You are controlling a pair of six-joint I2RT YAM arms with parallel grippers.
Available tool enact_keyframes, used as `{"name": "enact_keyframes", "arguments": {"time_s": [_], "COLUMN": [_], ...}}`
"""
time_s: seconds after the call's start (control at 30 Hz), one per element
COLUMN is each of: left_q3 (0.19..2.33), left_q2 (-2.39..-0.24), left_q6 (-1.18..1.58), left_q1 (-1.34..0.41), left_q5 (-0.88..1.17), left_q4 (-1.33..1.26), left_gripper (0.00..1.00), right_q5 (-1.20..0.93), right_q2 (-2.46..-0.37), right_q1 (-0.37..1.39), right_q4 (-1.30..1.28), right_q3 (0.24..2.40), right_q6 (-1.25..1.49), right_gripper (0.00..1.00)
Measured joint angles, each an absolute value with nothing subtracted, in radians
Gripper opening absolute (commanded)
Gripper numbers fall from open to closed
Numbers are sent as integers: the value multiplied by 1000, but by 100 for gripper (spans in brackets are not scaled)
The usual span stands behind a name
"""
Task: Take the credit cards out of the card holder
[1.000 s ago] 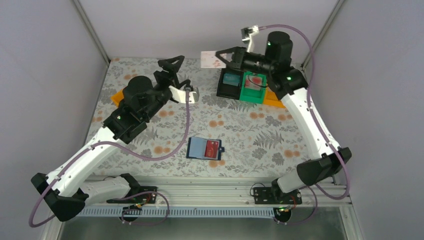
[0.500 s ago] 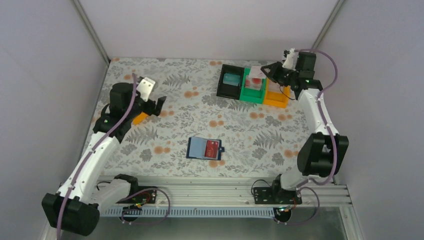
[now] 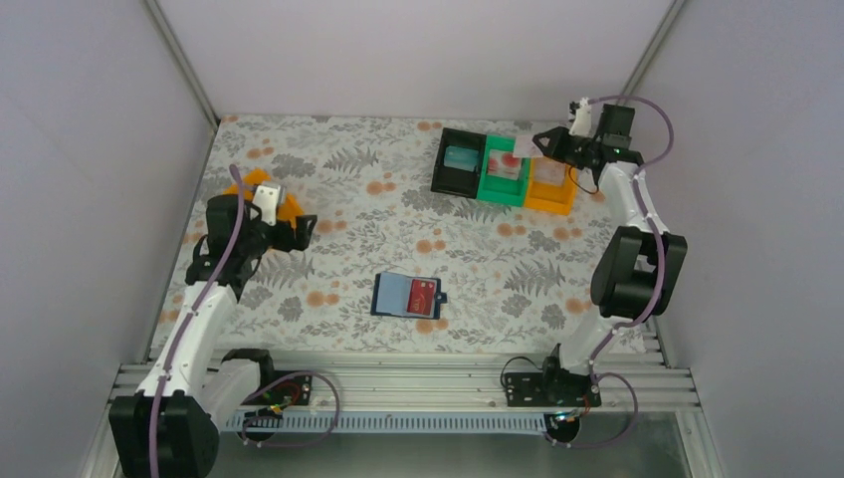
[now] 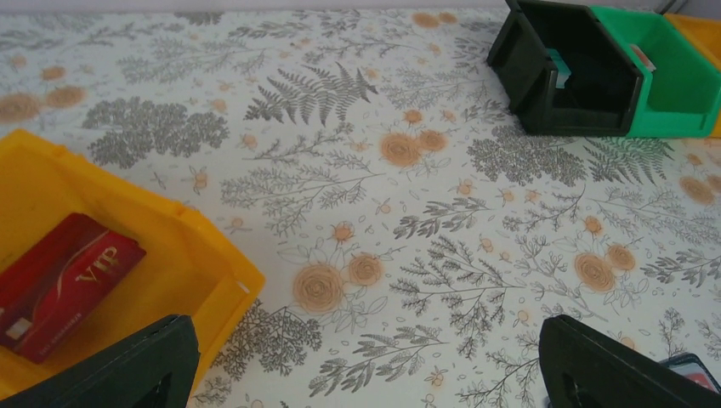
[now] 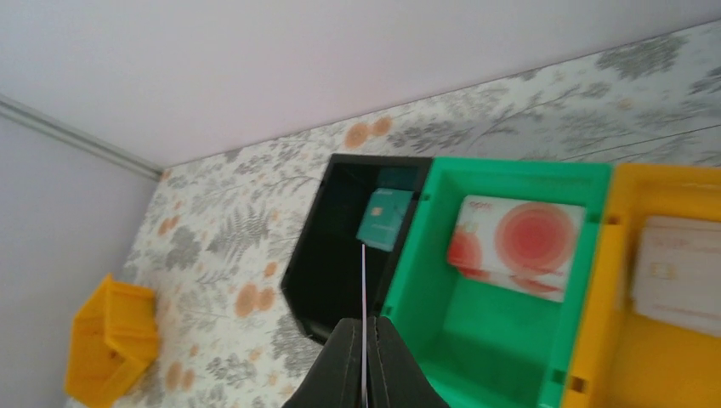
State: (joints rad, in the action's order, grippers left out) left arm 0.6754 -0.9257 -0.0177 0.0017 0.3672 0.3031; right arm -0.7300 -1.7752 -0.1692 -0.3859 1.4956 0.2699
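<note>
While left fingers (image 4: 127, 365) gape by a yellow bin (image 4: 200, 255), right fingers (image 5: 344, 365) pinch a card (image 5: 363, 272).

The red card (image 4: 64, 289) bears gold "VIP" lettering.

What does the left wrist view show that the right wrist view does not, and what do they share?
Only left wrist: a red VIP card in the yellow bin, the open left end effector, a corner of the card holder. Only right wrist: the right end effector shut on a thin card, a pale card in the orange bin. Both: black bin, green bin, yellow bin.
</note>
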Motion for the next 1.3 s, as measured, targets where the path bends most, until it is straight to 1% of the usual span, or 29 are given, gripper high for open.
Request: {"name": "enact_keyframes", "arguments": {"time_s": [0.17, 0.37, 0.7, 0.83, 0.97, 1.1, 1.3], "left_q3": [628, 609, 600, 599, 599, 599, 599], "left_q2": [-923, -930, -979, -997, -1012, -1025, -1043], "left_q6": [-2, 9, 11, 11, 11, 11, 12], "left_q1": [42, 75, 83, 85, 94, 99, 105], "left_q5": [406, 427, 447, 455, 461, 468, 469], "left_q4": [264, 237, 215, 215, 215, 214, 212], "left_gripper": [100, 100, 100, 100, 100, 100, 100], "right_q5": [-620, -400, -275, -265, -339, -389, -384], "right_q2": [-1776, -1776, -1776, -1799, -1887, -2038, -2090], "right_q1": [-191, -196, -195, -208, -242, -257, -260], "right_q4": [-383, -361, -216, -174, -153, -232, -334], "right_q3": [1502, 1493, 1332, 1328, 1395, 1568, 1652], "right_q6": [230, 223, 219, 212, 193, 158, 149], "right_gripper": [4, 4, 4, 4, 4, 4, 4]}}
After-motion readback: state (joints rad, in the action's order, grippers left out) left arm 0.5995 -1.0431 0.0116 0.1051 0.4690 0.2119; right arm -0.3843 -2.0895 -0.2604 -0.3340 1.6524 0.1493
